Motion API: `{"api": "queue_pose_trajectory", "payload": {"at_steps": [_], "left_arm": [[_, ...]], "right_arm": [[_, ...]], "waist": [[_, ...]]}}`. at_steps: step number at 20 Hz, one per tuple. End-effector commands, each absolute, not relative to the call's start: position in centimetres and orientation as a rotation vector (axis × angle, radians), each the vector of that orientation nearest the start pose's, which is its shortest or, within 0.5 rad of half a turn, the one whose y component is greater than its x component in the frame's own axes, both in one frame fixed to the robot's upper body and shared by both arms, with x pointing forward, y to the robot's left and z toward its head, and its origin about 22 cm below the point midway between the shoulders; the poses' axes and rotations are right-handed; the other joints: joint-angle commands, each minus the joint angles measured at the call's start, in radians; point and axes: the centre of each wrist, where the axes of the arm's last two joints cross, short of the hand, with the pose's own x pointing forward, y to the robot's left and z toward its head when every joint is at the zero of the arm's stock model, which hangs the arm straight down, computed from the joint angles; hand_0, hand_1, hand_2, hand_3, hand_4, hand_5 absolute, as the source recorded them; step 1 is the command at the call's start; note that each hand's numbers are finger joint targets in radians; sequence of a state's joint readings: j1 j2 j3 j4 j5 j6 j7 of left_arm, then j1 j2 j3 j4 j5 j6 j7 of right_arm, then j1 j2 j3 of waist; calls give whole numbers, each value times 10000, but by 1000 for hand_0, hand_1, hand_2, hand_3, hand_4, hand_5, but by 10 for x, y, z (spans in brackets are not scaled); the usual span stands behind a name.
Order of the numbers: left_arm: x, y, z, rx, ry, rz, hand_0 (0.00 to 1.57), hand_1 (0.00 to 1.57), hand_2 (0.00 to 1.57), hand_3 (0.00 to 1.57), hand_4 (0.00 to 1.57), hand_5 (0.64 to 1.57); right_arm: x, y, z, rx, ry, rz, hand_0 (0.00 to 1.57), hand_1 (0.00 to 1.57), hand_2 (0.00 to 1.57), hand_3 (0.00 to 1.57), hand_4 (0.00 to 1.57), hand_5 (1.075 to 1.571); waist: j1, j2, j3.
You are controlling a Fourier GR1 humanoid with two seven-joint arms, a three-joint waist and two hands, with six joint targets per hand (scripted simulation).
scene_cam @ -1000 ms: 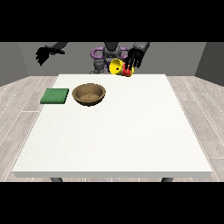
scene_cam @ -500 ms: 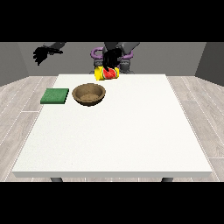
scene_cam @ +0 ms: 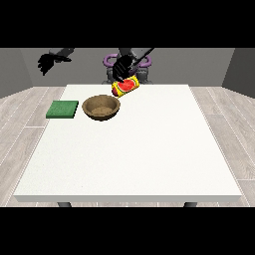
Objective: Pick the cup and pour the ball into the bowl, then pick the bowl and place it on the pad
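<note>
Hand at view's left (scene_cam: 47,62): raised off the bench's far-left corner, at about 11 o'clock from the bench centre, above the floor and not over the white top. It touches nothing. Whether its fingers are straight or curled cannot be told.

Pad (scene_cam: 63,109): green, flat on the bench near the left edge, at about 10 o'clock from centre. It lies just beside the bowl, to the bowl's 9 o'clock, with a narrow strip of white between them. Nothing lies on it.

Bowl (scene_cam: 101,106): brown, upright on the bench, its opening upward. It sits between the pad and the cup. No ball can be made out in it.

Cup (scene_cam: 125,86): yellow with a red patch, held in the air at about 1 o'clock from the bowl, above the bench's far edge. It is tipped onto its side; its long axis runs from upper right to lower left, the lower end aimed toward the bowl's rim. The ball cannot be made out.

Hand at view's right (scene_cam: 122,66): it sits on top of the cup, fingers wrapped down over it, gripping it.

Bench (scene_cam: 134,154): white.
</note>
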State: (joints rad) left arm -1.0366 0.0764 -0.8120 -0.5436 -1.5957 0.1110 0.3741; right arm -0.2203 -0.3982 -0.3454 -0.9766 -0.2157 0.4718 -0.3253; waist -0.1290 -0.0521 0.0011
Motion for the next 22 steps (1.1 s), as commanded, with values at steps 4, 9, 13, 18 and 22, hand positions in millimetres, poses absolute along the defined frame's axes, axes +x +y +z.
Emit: {"api": "queue_pose_trajectory", "payload": {"at_steps": [4,9,13,18,22], "left_arm": [[383,44,31,-18726,11970,22723,1446,1446,1571,1571,1529,1134],[402,70,70,-22318,22532,20619,1306,1306,1571,1571,1571,1069],[395,88,62,-21987,29723,17744,1175,1175,1443,1274,1465,1170],[377,111,47,-18908,38710,10556,0,0,0,0,419,1561],[366,118,58,-11999,42409,5806,0,0,0,0,0,1556]], "right_arm": [[278,-398,-18,615,-15542,17,0,0,0,0,0,1569],[269,-402,-26,413,-15552,-878,0,0,0,0,104,1565],[266,-403,-27,83,-15653,-1161,0,0,0,0,104,1565],[297,-371,-10,738,-16663,-1012,0,0,0,0,354,1567],[320,-342,4,532,-17181,-1033,0,0,0,0,293,1570]], "waist": [[366,-310,-13],[1194,-194,-114],[1699,4,-126],[1410,1394,-271],[1563,2110,-180]]}}
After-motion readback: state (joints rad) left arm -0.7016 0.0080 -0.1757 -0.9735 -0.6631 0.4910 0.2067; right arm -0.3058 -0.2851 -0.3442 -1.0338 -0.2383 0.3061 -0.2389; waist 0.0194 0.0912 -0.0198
